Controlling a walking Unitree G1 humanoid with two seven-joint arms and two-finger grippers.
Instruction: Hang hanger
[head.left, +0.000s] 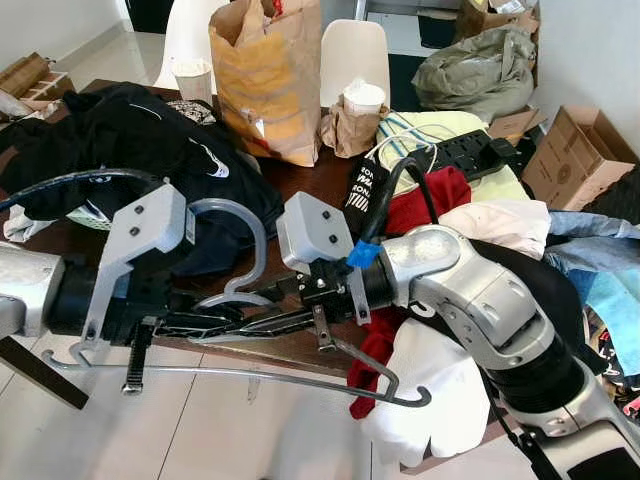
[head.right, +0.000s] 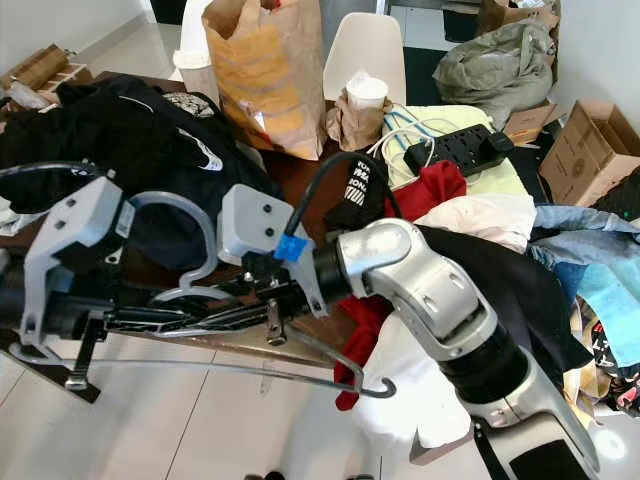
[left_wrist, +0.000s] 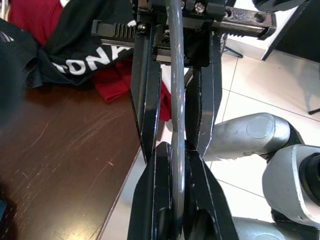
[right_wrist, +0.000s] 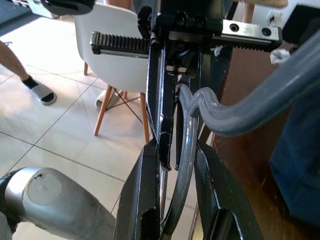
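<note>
Over the worktop (head.left: 300, 185) edge, around 6 o'clock, both grippers, left gripper (head.left: 215, 325) and right gripper (head.left: 255, 318), are clamping the grey hanger (head.left: 235, 290). Hanging is looking not yet done, no rail anywhere.

Home: clothes-strewn dining table (head.left: 300, 180), chairs (head.left: 355, 50)
</note>
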